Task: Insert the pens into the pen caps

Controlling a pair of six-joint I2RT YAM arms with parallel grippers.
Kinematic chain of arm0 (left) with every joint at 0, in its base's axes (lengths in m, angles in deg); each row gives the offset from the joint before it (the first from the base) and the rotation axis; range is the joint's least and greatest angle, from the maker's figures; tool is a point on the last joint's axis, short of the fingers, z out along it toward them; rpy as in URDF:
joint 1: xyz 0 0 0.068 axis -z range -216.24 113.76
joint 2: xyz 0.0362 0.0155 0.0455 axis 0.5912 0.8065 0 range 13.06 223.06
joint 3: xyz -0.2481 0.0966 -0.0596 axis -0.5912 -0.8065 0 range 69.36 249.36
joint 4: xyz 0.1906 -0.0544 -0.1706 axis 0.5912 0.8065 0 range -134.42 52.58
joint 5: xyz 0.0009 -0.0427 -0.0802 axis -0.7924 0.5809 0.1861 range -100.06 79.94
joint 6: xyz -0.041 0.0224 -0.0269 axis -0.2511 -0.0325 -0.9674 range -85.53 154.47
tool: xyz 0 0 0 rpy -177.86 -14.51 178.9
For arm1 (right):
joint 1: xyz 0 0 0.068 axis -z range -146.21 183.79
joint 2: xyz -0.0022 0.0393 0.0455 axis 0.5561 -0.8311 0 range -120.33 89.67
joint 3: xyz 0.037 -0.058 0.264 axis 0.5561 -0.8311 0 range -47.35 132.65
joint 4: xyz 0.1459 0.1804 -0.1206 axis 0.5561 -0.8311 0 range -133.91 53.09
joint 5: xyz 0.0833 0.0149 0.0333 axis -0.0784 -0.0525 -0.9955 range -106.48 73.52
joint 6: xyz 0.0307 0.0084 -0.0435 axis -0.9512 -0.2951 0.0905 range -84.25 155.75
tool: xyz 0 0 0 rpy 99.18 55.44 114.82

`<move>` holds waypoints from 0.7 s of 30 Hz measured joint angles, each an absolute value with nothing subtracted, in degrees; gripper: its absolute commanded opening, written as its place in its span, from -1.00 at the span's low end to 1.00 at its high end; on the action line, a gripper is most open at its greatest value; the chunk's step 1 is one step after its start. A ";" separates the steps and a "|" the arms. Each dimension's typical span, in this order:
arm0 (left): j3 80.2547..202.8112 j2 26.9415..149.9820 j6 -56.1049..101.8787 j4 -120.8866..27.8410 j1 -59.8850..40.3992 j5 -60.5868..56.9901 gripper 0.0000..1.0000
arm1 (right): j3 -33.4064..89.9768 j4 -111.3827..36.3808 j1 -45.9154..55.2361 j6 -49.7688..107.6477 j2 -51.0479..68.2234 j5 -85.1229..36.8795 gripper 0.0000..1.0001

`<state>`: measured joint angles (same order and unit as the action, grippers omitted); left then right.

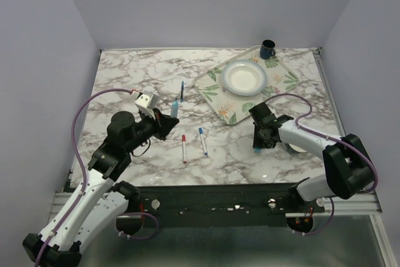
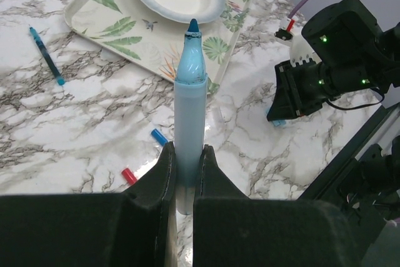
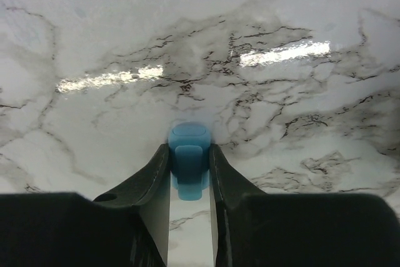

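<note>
Firstly, table (image 1: 125, 79): white marble with grey veins, filling the middle of the top view.
tray (image 1: 219, 99): cream, printed with green and orange leaves, set at an angle in the upper right of the top view; the leaf print shows most clearly in the left wrist view.
bowl (image 1: 245, 77): white with a pale blue rim, lying on the tray.
mug (image 1: 267, 48): dark blue, at the tray's upper corner; only the top view shows it.
left gripper (image 1: 167, 123): left of centre in the top view, jaws clenched on the light blue pen (image 2: 190, 92).
light blue pen: thick barrel held off the table, its darker blue tip uncapped and pointing toward the tray; the left wrist view shows both fingers pinching the barrel.
right gripper (image 1: 259, 145): right of centre in the top view, pointed down at the table, fingers pressed on either side of the light blue cap (image 3: 189, 148).
light blue cap: at the marble surface between those fingers; plain in the right wrist view, only a cyan speck under the gripper in the top view.
thin blue pen (image 1: 182, 89): lying on the table above the left gripper, left of the tray.
red-ended pen (image 1: 184, 148): white barrel, lower centre of the marble.
blue-ended pen (image 1: 203, 141): white barrel, just right of the red-ended pen and apart from it; in the left wrist view only the coloured ends of these two stand out.
writing: too small to read on any pen.
</note>
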<state>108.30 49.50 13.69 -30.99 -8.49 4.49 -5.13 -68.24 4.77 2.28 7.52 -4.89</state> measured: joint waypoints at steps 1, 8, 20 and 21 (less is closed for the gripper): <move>108.21 49.48 13.63 -31.01 -8.49 4.55 -1.00 | -4.83 -68.61 4.77 2.32 7.52 -4.99 -0.99; 105.74 46.42 11.79 -28.58 -8.49 5.47 -1.00 | 3.59 -72.54 4.51 2.35 10.60 -7.44 -0.99; 104.06 43.58 10.96 -23.03 -6.00 2.17 -1.00 | 25.45 -64.92 -8.74 -2.75 16.83 -14.70 -0.99; 104.06 43.84 10.94 -22.86 -6.00 1.99 -1.00 | 26.25 -63.87 -9.87 -3.32 16.50 -14.83 -0.99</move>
